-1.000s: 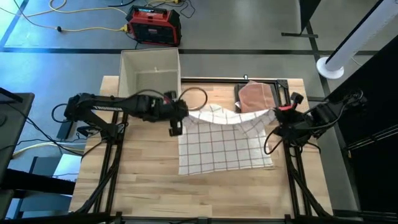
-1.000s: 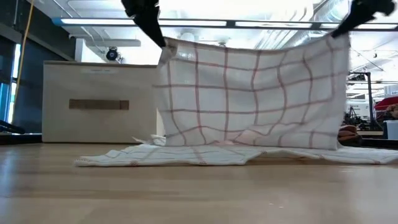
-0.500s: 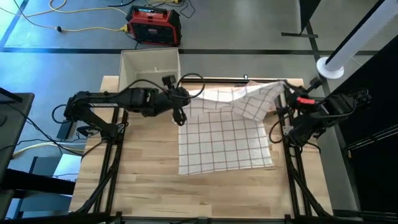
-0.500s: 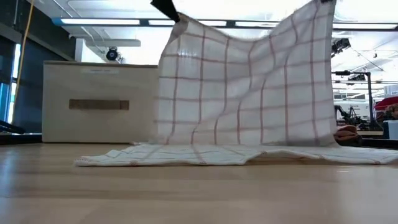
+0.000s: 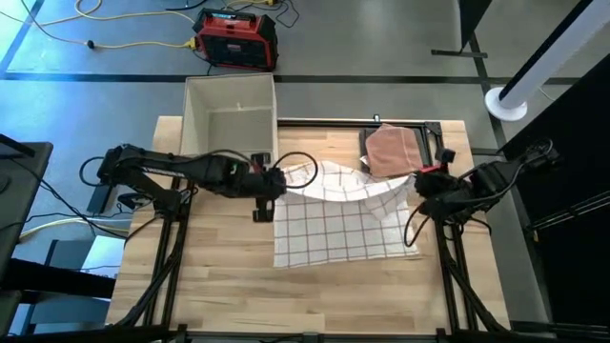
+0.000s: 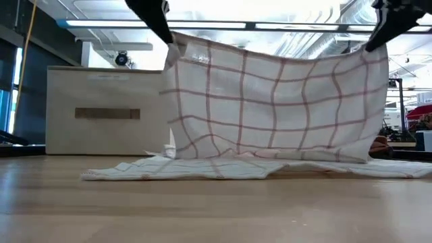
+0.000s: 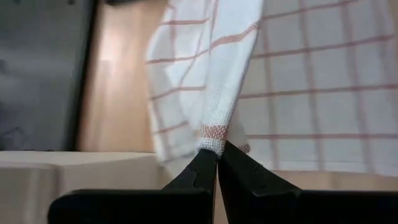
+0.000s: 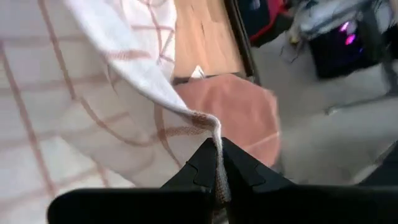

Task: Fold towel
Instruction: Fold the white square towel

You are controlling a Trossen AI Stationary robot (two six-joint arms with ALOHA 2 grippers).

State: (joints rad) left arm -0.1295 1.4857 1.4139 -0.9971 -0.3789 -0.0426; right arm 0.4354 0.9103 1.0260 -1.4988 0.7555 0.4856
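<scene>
A white towel (image 5: 345,229) with thin red-brown checks lies with its near half flat on the wooden table (image 5: 210,276). Its far edge is held up in the air by both grippers. My left gripper (image 5: 269,184) is shut on the far left corner and my right gripper (image 5: 417,181) on the far right corner. In the low view the raised half (image 6: 277,101) hangs like a curtain between them, and the top edge sags a little in the middle. The fold where it meets the flat half sits on the table (image 6: 223,167). My left gripper (image 7: 217,154) pinches the towel's far left corner (image 7: 214,138) between its two fingertips, at the hemmed edge. That corner is lifted clear and the cloth hangs from it in loose folds. My right gripper (image 8: 217,147) pinches the far right corner (image 8: 214,127) between its fingertips, on the hem. The cloth spreads away from it, raised above the table.
An open beige box (image 5: 229,110) stands at the table's far left, and shows at the left of the low view (image 6: 108,111). A folded pink cloth (image 5: 391,150) lies in a black frame at the far right. Bare wood lies near the front edge.
Both grippers first carried the towel's far edge up and toward the table's far edge, stretching the raised half tall. They have since come back down and toward the near edge. The raised half now hangs lower and sags, while the near half has stayed flat.
</scene>
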